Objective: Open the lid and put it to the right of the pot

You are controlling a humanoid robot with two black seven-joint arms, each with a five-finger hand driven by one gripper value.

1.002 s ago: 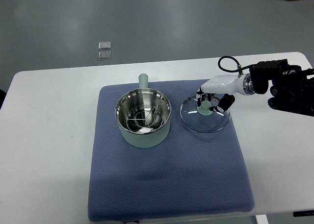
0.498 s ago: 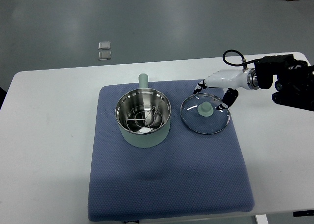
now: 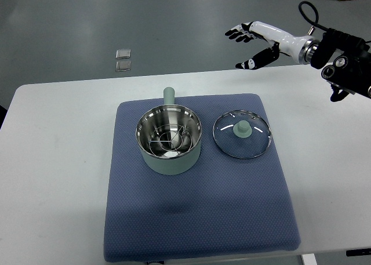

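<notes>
Top view: the glass lid (image 3: pixel 242 135) lies flat on the blue mat (image 3: pixel 200 218), just right of the open pot (image 3: pixel 169 139) and not touching it.

Its pale green knob (image 3: pixel 242 129) points straight up at the camera, so the round lid shows no long axis of its own, with the steel rim a full circle around the glass. The pale green pot stands upright, a wire rack inside it, and its stubby handle (image 3: pixel 168 95) points away from the robot toward the table's far edge. The right hand (image 3: pixel 250 43) hangs high beyond the white table (image 3: pixel 52 178), well apart from the lid, fingers (image 3: pixel 236 32) spread and holding nothing. Two small clear squares (image 3: pixel 123 60) lie on the grey floor beyond the table.
</notes>
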